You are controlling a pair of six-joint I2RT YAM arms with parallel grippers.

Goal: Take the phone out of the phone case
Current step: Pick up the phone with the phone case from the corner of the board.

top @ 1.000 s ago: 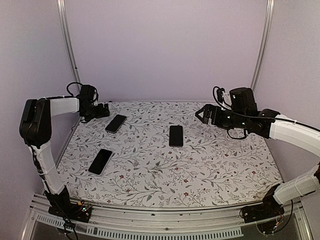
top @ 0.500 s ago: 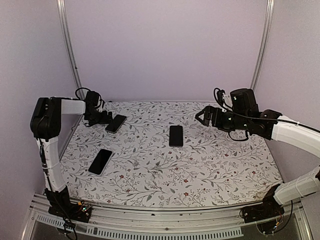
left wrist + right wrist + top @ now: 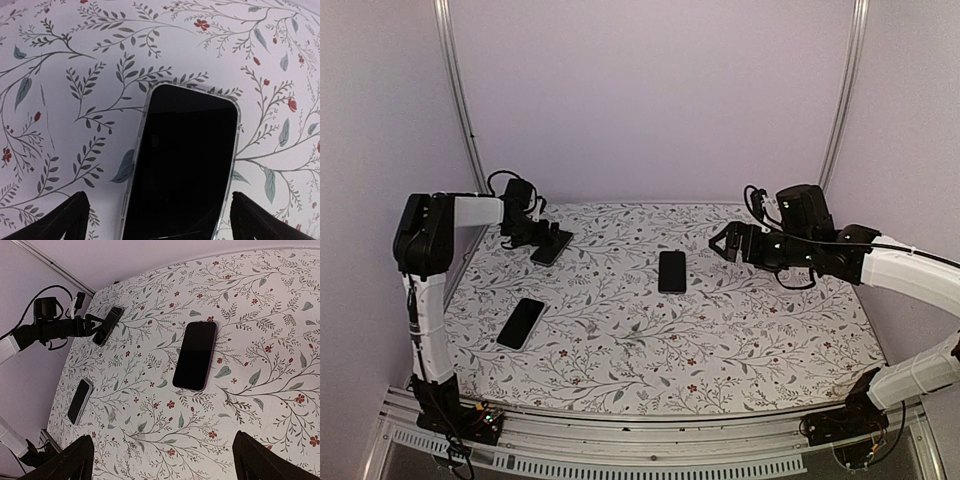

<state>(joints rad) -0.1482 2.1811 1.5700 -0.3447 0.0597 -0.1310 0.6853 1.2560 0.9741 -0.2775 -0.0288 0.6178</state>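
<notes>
Since a second earlier, the left hand [image 3: 542,238] had swung away from the left wall to the cased phone [image 3: 185,160] at the bench's [image 3: 720,340] far left corner. It was open, one finger to each side of the phone's near end, and we could not tell whether they touched. The clear phone case [image 3: 140,145] still rimmed the phone, which lay flat, screen up, with bare cloth round its far end. The right hand [image 3: 724,241], open and empty, had dipped slightly and hung just right of the middle phone [image 3: 671,271]. A third phone [image 3: 521,323] lay near left, well apart.
</notes>
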